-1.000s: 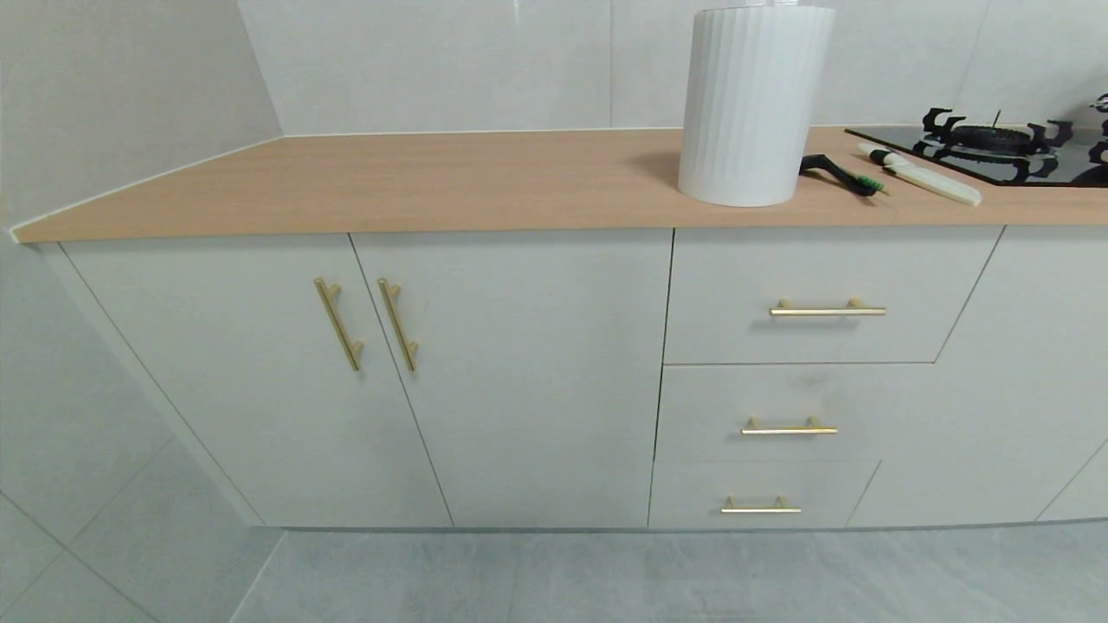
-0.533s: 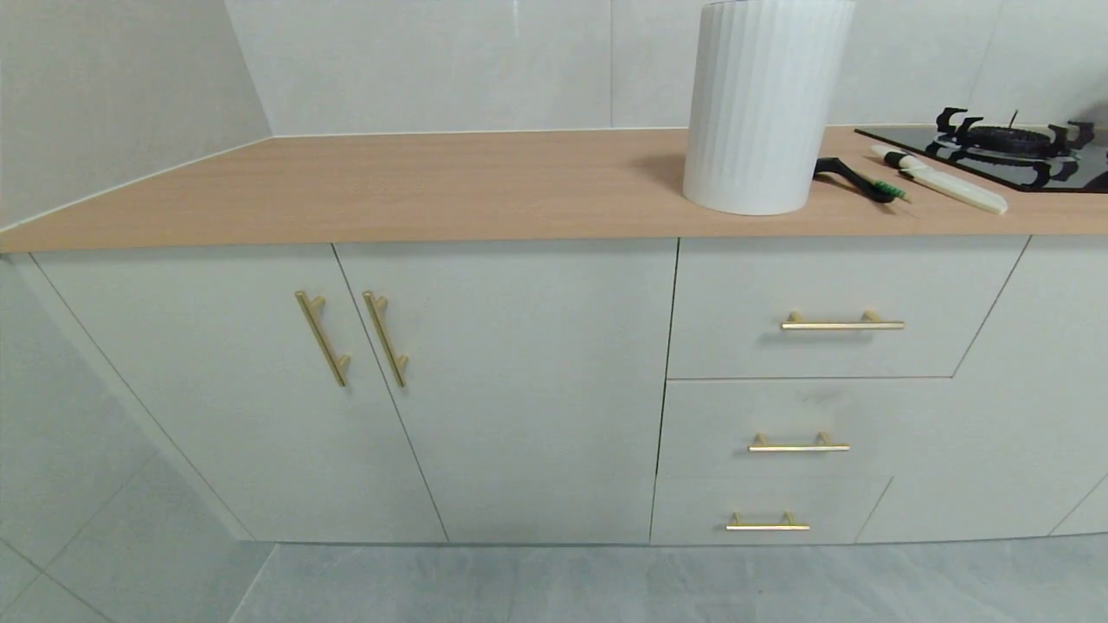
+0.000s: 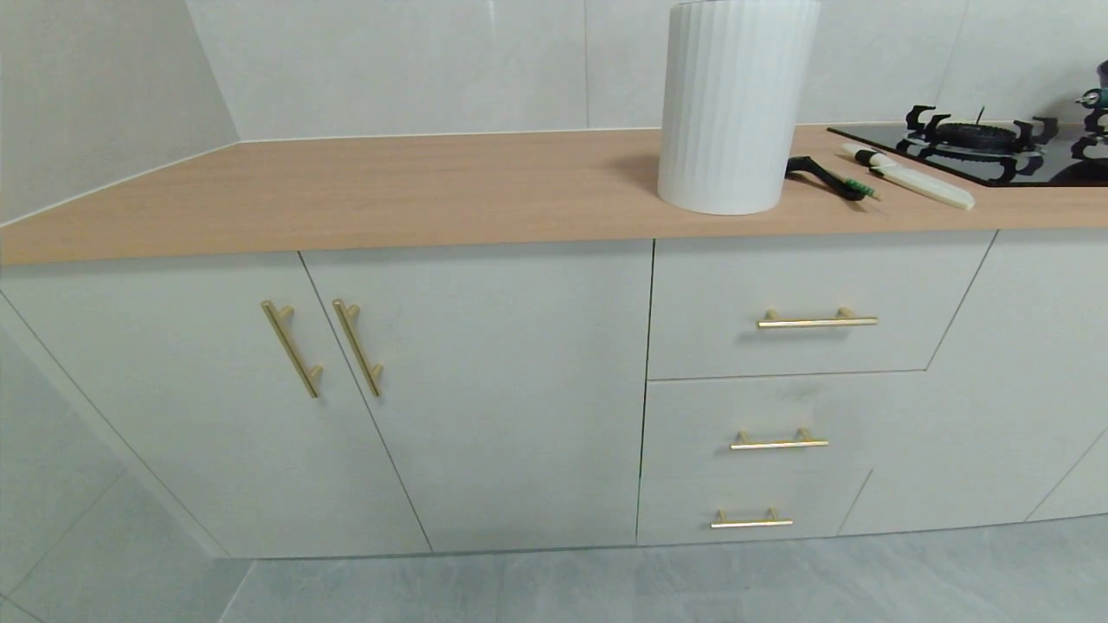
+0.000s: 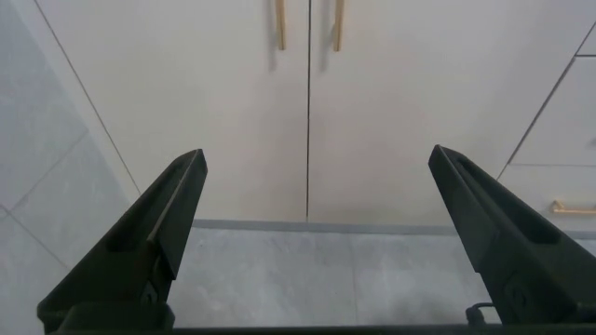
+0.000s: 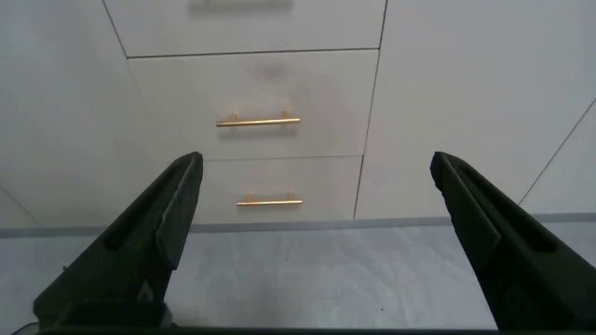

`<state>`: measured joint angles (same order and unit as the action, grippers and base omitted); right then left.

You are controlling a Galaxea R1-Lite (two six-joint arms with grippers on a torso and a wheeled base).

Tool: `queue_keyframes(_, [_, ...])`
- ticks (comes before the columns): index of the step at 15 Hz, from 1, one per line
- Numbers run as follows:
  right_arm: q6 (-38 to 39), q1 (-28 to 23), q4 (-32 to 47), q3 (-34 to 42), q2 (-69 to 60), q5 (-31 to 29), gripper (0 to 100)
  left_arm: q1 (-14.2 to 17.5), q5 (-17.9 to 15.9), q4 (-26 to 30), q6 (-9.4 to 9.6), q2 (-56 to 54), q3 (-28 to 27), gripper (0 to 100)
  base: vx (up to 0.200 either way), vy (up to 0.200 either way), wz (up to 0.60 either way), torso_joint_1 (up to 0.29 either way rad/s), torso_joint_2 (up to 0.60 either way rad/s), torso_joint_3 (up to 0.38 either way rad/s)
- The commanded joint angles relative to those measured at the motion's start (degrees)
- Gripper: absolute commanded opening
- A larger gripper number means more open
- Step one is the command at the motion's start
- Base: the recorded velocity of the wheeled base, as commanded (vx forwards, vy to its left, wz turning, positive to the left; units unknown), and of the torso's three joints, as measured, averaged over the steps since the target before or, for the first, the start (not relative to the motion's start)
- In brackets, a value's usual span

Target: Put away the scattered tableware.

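— On the left, under the counter [image 3: 389,186], what do you see?
— Two cabinet doors [image 3: 511,389], both shut, with a pair of gold handles [image 3: 357,347] side by side. The left gripper [image 4: 317,242] hangs low before them, above the floor [image 4: 326,279]. Its fingers [image 4: 158,242] stand wide apart with nothing between them.
— And on top?
— A tall white ribbed container [image 3: 731,104] stands upright toward the right. Just beside it, on its right, lies a black-handled utensil [image 3: 822,173] with green at its far end. Next to that is a cream-white knife [image 3: 917,179]. Both lie flat on the counter, near the black hob [image 3: 978,147].
— Below those?
— Three drawers [image 3: 814,268], all shut, each with a gold bar handle. The right gripper [image 5: 317,242] faces the lower two. Its fingers [image 5: 154,233] are spread wide as well, holding nothing.
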<state>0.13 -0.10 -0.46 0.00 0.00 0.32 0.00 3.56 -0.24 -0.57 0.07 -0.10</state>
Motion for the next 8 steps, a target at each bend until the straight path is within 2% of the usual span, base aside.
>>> queue_keyframes(1, [0.0,0.0,-0.1,0.0,0.1,0.0,100,0.0,0.0,0.0,-0.04,0.0,0.0,100,0.0,0.0,0.0,0.0,0.0,0.0])
queue_keyframes(3, [-0.7,0.0,-0.1,0.0,0.1,0.2,100,0.0,0.0,0.0,-0.04,0.0,0.0,100,0.0,0.0,0.0,0.0,0.0,0.0])
queue_keyframes(4, [-1.4,0.4,-0.5,-4.8,1.3,3.0,100,0.0,0.0,0.0,-0.04,0.0,0.0,100,0.0,0.0,0.0,0.0,0.0,0.0])
queue_keyframes(6, [4.0,3.0,0.7,-17.6,12.5,10.5,100,0.0,0.0,0.0,-0.04,0.0,0.0,100,0.0,0.0,0.0,0.0,0.0,0.0])
queue_keyframes(8, [1.9,3.6,0.0,-22.3,27.8,11.5,100,0.0,0.0,0.0,-0.04,0.0,0.0,100,0.0,0.0,0.0,0.0,0.0,0.0])
